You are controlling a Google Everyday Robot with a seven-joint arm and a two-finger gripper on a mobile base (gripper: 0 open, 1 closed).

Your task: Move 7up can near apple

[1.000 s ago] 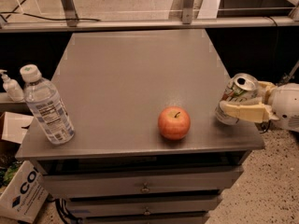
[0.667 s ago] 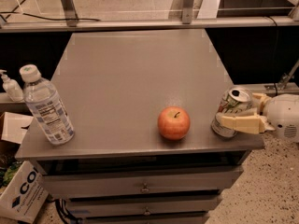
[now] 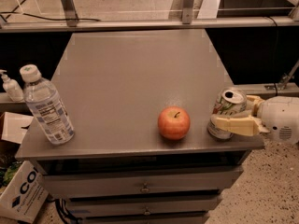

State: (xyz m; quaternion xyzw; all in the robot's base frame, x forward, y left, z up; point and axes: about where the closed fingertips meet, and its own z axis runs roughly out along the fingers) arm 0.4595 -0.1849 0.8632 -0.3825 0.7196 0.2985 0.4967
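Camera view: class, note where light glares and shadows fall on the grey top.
Camera view: the grey top has pale sheen far back; the apple casts a dark shadow at its base; the pincer, shut on the 7up can at the right edge, is brightly lit.

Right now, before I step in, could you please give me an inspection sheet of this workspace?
Surface: grey cabinet top, flat, above drawers.
Job's things: 7up can at the front right edge; apple to its left, apart from it.
Clutter: water bottle, standing at the front left corner.
Grippers: end effector at the right edge, closed around the 7up can.
Cables: black cable on the floor behind, at left.
Surroundings: pump bottle and cardboard box at left; metal rail behind.
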